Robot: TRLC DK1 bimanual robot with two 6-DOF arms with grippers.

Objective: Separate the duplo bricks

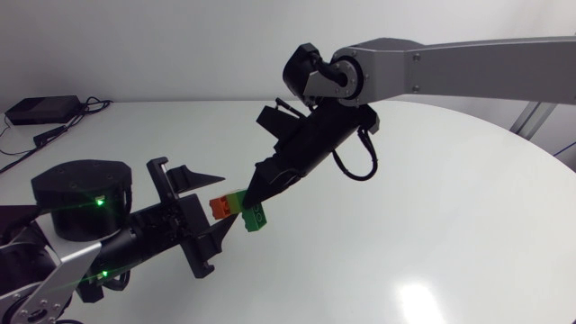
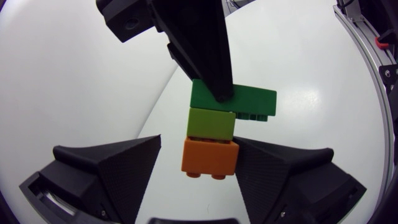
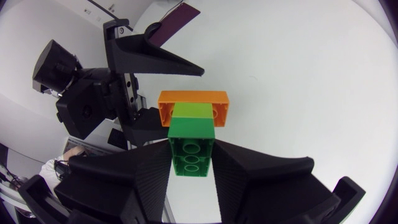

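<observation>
Right gripper (image 3: pixel 191 160) clamped on dark green brick (image 3: pixel 191 140), lime brick (image 3: pixel 193 110) and orange brick (image 3: pixel 193 97) attached, my left gripper (image 2: pixel 199 146) open, one finger touching orange brick.

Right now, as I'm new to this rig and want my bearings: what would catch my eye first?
A bright stack of three is held over the white table: dark green brick, light green brick, orange brick. The right gripper is shut on the dark green brick, while the open left gripper flanks the orange brick, one finger apart from it.
</observation>
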